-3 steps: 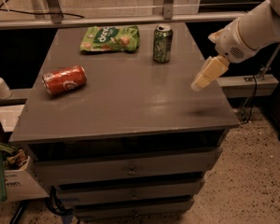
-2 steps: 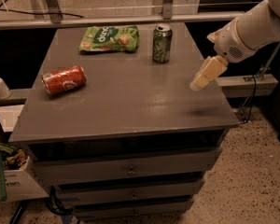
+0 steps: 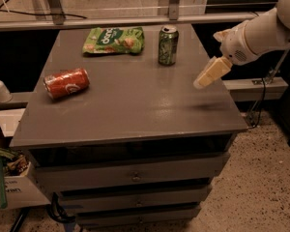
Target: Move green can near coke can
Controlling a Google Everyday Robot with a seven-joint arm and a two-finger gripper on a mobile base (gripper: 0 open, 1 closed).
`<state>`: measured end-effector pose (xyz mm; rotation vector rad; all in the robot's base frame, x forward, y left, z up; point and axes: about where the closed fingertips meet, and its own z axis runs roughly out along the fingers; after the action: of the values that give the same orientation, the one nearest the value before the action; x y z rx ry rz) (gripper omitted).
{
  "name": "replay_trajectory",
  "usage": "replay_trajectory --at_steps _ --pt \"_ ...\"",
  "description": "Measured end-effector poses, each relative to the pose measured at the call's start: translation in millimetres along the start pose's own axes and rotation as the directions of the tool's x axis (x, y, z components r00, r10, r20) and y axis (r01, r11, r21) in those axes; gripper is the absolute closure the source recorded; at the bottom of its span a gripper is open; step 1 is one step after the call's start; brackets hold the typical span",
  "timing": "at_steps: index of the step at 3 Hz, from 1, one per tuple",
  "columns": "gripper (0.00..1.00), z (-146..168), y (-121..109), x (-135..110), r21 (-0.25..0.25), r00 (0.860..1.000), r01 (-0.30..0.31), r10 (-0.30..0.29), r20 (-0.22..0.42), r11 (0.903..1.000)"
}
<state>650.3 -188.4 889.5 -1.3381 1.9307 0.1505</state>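
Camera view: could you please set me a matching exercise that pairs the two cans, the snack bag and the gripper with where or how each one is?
Things:
1. green can
2. coke can
3. snack bag
4. gripper

Places and states:
A. lying on its side near the left edge of the table
B. above the table's right side, apart from both cans
C. lying flat at the back, left of the upright can
D. standing upright at the back

Pairs: 1-D, 2-A, 3-C, 4-B
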Motion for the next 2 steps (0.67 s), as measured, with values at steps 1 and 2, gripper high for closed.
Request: replay_trajectory --at_steps 1,2 --pt "0.0 15.7 -25.2 -8.2 0.022 0.996 -0.014 0.012 0.092 0.9997" --pt "0.0 35.6 -42.5 -18.0 0.008 0.983 -0.05 0.047 0.178 0.9987"
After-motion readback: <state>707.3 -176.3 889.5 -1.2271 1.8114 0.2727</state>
